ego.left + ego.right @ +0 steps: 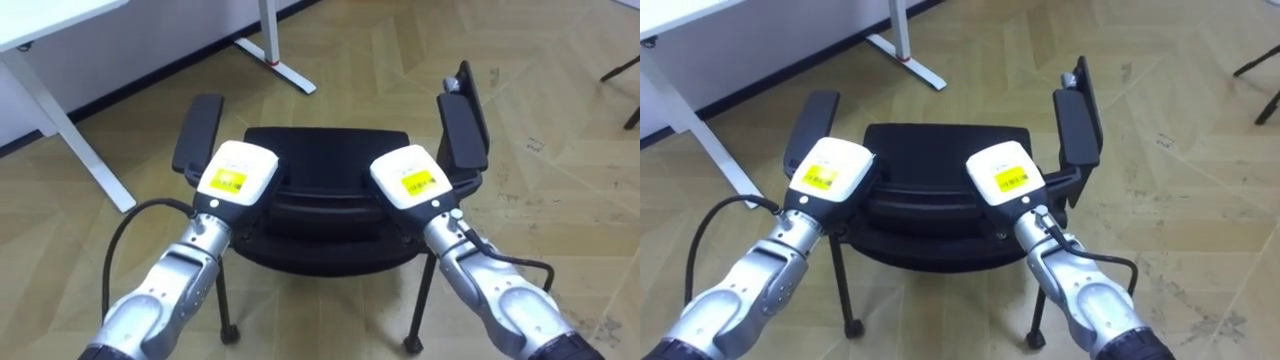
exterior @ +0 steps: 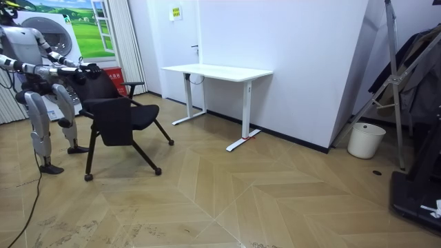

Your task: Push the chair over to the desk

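Black padded chair with armrests [image 1: 330,215] stands on the wooden floor [image 1: 560,150] straight ahead of the robot, backrest top running crosswise. Left hand [image 1: 238,172] and right hand [image 1: 410,178] both rest on that edge, equally near. Fingers are hidden, so I cannot tell their grip. White desk [image 2: 217,71] lies beyond, ahead-left.

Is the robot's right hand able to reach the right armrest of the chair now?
Probably yes. The right hand is at the back of the chair, and the right armrest lies just beside it, with nothing between them.
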